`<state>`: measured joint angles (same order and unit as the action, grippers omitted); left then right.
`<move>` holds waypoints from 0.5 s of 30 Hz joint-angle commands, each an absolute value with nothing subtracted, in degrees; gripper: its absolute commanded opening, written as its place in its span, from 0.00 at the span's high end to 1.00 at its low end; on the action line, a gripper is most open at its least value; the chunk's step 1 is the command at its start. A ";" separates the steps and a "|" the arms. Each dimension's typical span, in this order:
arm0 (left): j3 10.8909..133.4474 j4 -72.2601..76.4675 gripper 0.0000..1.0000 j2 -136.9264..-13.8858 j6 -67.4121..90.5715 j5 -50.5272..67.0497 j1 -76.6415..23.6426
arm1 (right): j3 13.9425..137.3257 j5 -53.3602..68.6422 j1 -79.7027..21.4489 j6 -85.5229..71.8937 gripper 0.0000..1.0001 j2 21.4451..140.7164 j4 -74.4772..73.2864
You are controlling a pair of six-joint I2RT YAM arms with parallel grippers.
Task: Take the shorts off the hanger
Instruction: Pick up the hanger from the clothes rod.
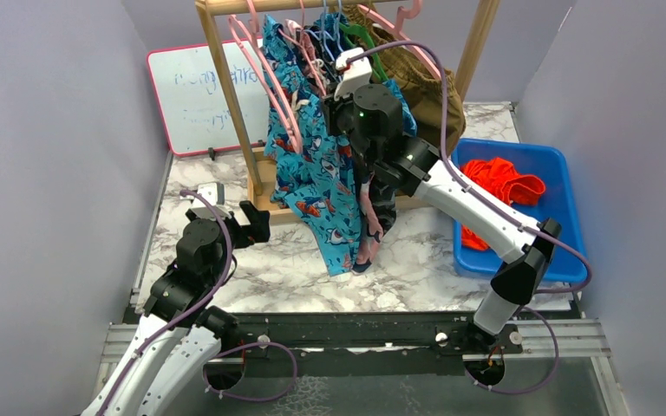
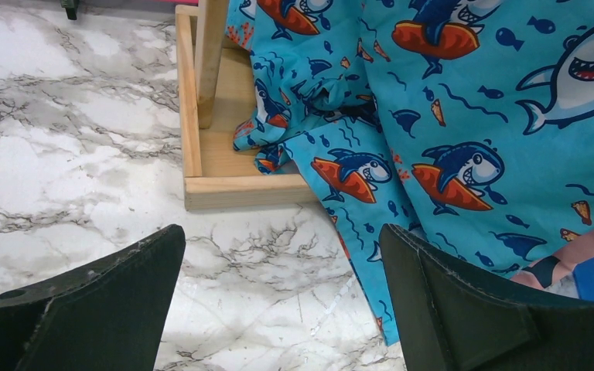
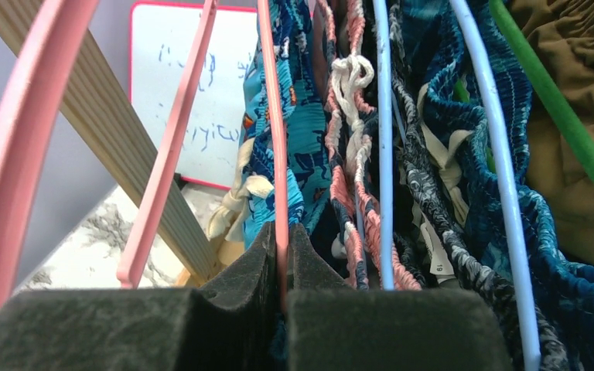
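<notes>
Right wrist view: the right claw (image 3: 282, 232) is seen pinched shut on the thin pink plastic hanger (image 3: 276, 131), whose rod rises from between the foam pads. Just behind that rod, the bright blue shark-print fabric shorts (image 3: 305, 139) are bunched at the waistband. Just to the right hangs a pink-and-navy print pair (image 3: 339, 193), then dark patterned pairs (image 3: 433, 209) among two pale blue wire hangers (image 3: 384, 154). Which waistband sits on the pinched hanger cannot be told.

The step in hand is judged to be steadying the hanger so that a pair can be drawn off. The grip is best kept on the rod alone, with no cloth caught. The fabric should be pulled down and off one end, lest neighbouring hangers be dragged along the tall wooden rack (image 1: 228, 95).

The left claw (image 2: 282, 247) is spread wide, low over the white marbled tabletop (image 2: 62, 154), and the shark-print legs hang just ahead to its right.

Well to the right of the right claw, a blue plastic bin (image 1: 565, 217) holds one crumpled plain orange pair (image 1: 507, 184).
</notes>
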<state>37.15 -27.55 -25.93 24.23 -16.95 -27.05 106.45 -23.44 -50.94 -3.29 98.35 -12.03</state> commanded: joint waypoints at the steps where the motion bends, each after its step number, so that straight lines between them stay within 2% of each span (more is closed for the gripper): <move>1: 36.91 -26.57 0.01 -26.09 24.19 -16.61 -26.76 | 104.34 -23.33 -50.98 -2.51 0.99 94.70 1.46; 12: 36.89 -26.63 0.01 -26.10 24.26 -16.70 -26.82 | 99.25 -24.24 -50.98 -5.37 0.99 90.86 8.77; 15: 36.91 -26.61 0.01 -26.10 24.26 -16.70 -26.81 | 98.64 -21.98 -50.98 -7.19 0.99 89.46 6.07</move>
<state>37.15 -27.55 -25.93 24.23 -16.95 -27.05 98.70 -23.42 -50.94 -4.54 93.89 -0.08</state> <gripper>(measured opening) 0.990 0.049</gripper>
